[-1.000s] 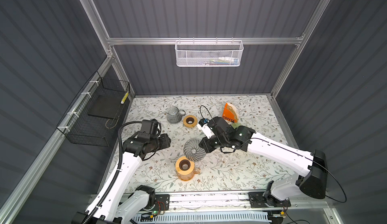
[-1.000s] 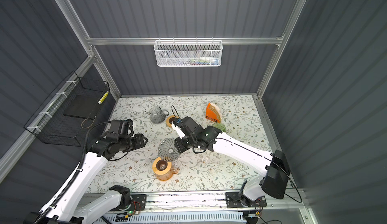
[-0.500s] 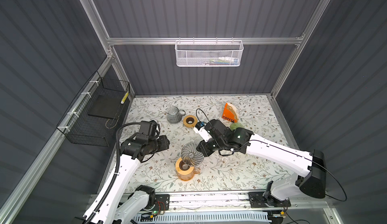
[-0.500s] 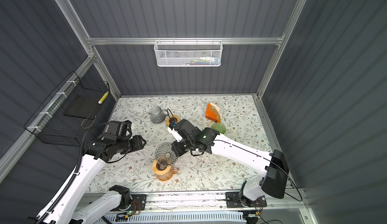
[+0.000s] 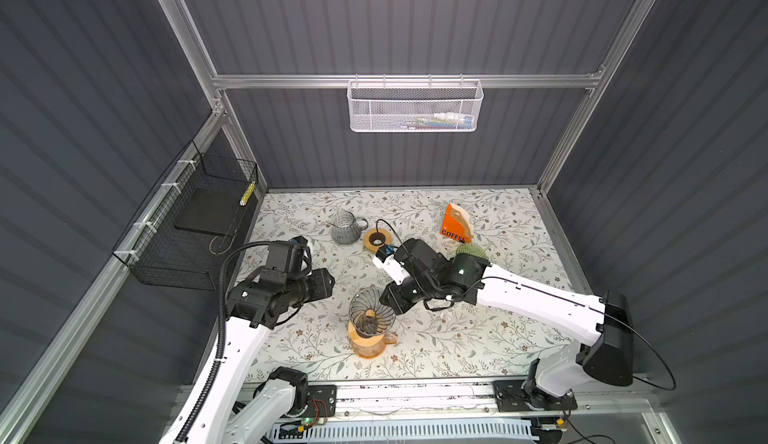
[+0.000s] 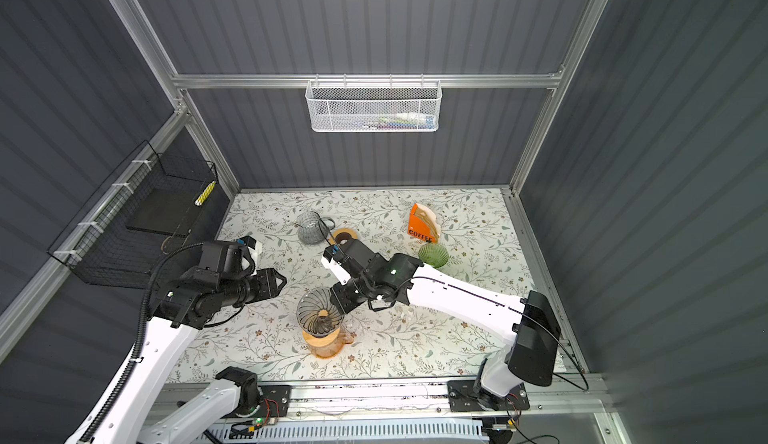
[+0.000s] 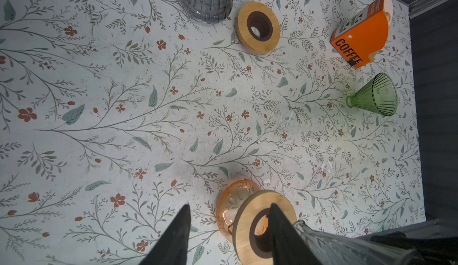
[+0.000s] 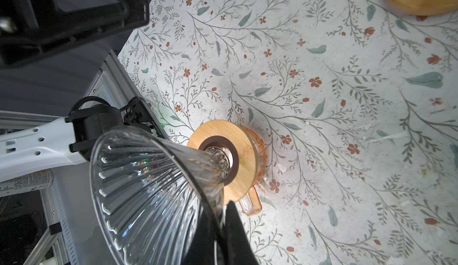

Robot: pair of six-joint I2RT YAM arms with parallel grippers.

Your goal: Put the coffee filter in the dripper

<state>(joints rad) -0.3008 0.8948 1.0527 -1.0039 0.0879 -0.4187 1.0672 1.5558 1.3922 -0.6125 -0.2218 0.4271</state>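
Clock directions are read in the top views from the table's middle, twelve toward the back wall.

1. Right gripper (image 5: 392, 301) (image 8: 221, 209): jaws clamped on the rim of the grey dripper (image 5: 371, 317) (image 6: 319, 311) (image 8: 148, 189), taking it from its 3 o'clock side.
2. The grey dripper is near the middle of the table (image 5: 498, 338), at about 7 o'clock. It is tilted, mouth leaning away from the gripper, and nothing lies inside it.
3. Its narrow end points into the hole of the wooden ring (image 8: 245, 157) that sits on the orange jug (image 5: 368, 348) (image 7: 229, 201). Whether the tip rests on the ring or hangs just above it cannot be told from these views.
4. Left gripper (image 5: 327, 283) (image 6: 278, 282) (image 7: 229, 206): jaws apart, nothing between them. It is at 9 o'clock, off the table surface, near the grey dripper but not touching it.
5. Paper filters (image 5: 462, 214) (image 7: 388, 4): inside the orange box (image 5: 455, 228) (image 7: 359, 35) marked COFFEE, between 1 and 2 o'clock, well apart from the grey dripper. Only their pale edges show at the box's open top.
6. Green dripper (image 5: 469, 250) (image 6: 433, 255) (image 7: 374, 96): just beside the box, at 2 o'clock, standing on its narrow end, mouth up.
7. Grey jug (image 5: 345, 228) and a second wooden ring (image 5: 377, 239): side by side at about 11 o'clock, the ring flat on the table.
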